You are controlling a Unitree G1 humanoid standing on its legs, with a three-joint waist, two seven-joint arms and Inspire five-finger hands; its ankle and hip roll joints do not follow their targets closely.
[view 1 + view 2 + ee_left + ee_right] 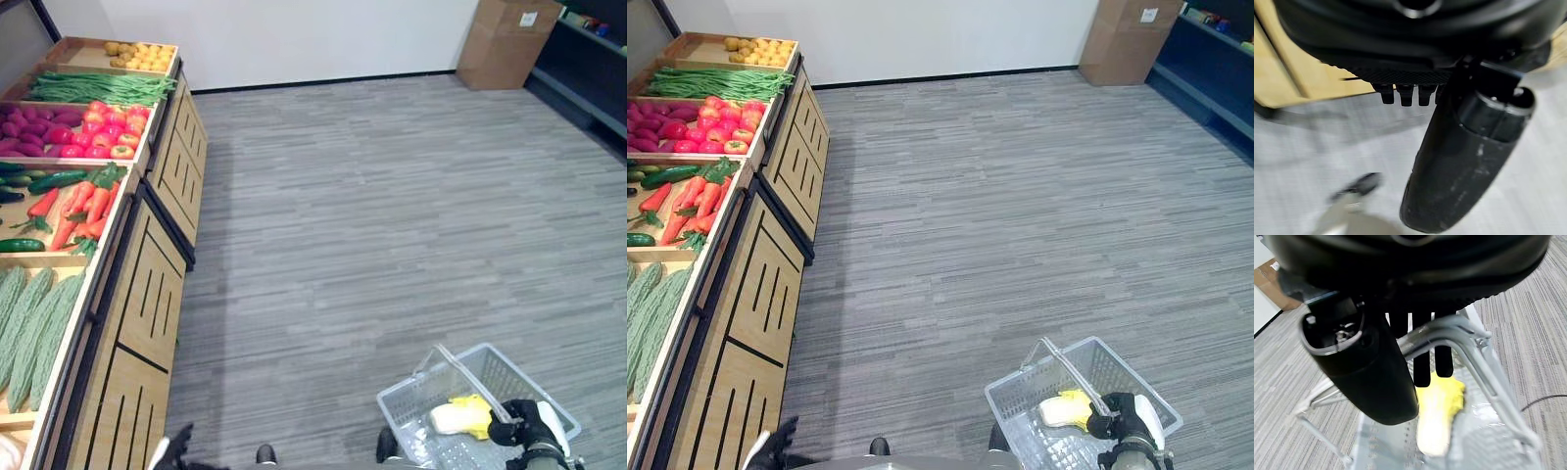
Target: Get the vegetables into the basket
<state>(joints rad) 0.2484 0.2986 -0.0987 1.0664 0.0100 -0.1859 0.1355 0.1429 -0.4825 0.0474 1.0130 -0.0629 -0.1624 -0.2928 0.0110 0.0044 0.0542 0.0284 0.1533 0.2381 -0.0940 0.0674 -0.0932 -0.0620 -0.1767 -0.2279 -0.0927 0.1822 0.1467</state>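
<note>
A pale plastic basket hangs at the lower right, over the grey floor. My right hand is shut on its handle, fingers curled round the bar. Inside the basket lies one yellow and white leafy vegetable, also seen as a vegetable below the fingers. Along the left runs a wooden display stand holding bitter gourds, carrots, cucumbers, apples and green beans. My left hand hangs low beside the stand's front, fingers relaxed and holding nothing.
Purple sweet potatoes and a bin of yellow produce sit further back on the stand. A cardboard box stands against the far wall, next to a dark shelf unit on the right. Grey carpet spreads between stand and shelf.
</note>
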